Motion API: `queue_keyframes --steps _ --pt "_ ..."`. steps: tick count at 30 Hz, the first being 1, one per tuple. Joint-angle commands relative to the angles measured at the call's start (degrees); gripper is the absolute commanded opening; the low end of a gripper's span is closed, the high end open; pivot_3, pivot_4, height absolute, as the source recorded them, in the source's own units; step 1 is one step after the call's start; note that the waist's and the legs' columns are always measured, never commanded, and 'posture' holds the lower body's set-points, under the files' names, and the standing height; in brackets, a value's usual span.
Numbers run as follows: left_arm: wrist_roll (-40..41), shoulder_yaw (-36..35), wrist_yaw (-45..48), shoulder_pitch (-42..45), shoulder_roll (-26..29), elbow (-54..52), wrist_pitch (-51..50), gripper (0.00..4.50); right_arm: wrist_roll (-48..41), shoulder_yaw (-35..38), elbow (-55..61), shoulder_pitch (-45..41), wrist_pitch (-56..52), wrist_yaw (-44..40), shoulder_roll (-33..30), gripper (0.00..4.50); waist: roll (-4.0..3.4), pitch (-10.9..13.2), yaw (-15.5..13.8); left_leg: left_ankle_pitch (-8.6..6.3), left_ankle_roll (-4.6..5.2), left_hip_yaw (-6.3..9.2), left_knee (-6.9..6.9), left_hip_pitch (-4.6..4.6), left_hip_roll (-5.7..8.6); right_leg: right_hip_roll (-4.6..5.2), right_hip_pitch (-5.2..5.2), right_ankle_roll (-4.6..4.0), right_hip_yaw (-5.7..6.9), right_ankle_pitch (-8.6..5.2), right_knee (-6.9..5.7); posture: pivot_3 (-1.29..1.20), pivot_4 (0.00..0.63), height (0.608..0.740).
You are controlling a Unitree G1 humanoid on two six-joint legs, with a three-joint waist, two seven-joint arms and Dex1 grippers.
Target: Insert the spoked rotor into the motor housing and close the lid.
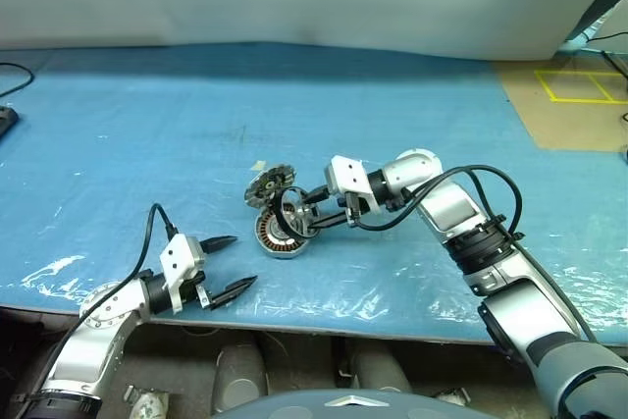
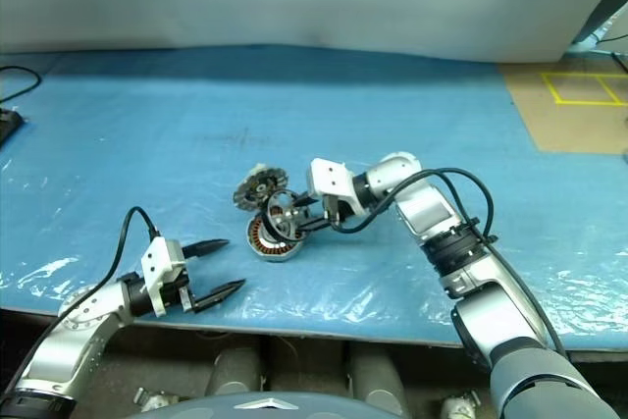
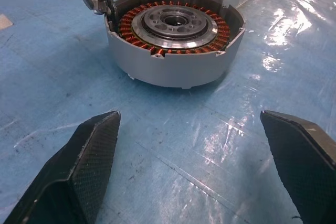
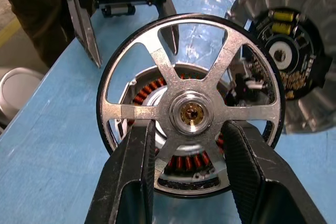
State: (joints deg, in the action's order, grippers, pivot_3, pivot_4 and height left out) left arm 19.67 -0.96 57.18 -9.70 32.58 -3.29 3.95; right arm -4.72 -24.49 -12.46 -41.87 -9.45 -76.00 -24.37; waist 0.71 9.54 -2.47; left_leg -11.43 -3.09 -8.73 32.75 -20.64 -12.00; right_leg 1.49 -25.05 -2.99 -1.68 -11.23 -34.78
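In the left eye view we see our right gripper (image 1: 304, 220) pinching the spoked rotor (image 1: 295, 211), which stands on edge right over the motor housing (image 1: 282, 234) on the blue table (image 1: 147, 144). The lid (image 1: 269, 184) leans tilted just beside the housing, at its eleven o'clock. Our left gripper (image 1: 228, 266) hovers near the table's front edge with its fingers spread wide, at about seven o'clock from the housing and apart from it. In the left wrist view the housing (image 3: 176, 40) sits ahead of the spread fingers (image 3: 73, 177), copper windings ringing its silver hub, nothing between the fingers. In the right wrist view our two fingers (image 4: 131, 177) clamp the rotor (image 4: 192, 113) on either side of its hub; through the spokes we see the housing (image 4: 181, 163) behind it, and the lid (image 4: 286, 61) at two o'clock.
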Motion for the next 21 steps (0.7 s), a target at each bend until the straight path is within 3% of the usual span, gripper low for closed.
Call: queue_keyframes --steps 1,21 --pt "-0.4 -0.2 0.5 0.2 -0.3 1.0 2.5 4.50 1.0 -0.4 -0.6 -1.5 2.1 0.0 0.7 1.50 0.00 0.0 0.0 0.00 0.00 0.00 0.01 0.00 0.00 0.00 0.01 0.00 0.00 0.00 0.00 0.00 0.150 0.740" --pt "-1.3 0.1 1.0 0.1 -0.9 6.2 7.1 4.50 1.8 -0.4 0.8 -2.8 2.9 -0.4 3.6 1.50 0.00 0.0 0.0 0.00 0.00 -0.01 0.00 0.02 -0.02 0.00 0.00 -0.01 0.00 0.00 -0.02 0.00 0.150 0.740"
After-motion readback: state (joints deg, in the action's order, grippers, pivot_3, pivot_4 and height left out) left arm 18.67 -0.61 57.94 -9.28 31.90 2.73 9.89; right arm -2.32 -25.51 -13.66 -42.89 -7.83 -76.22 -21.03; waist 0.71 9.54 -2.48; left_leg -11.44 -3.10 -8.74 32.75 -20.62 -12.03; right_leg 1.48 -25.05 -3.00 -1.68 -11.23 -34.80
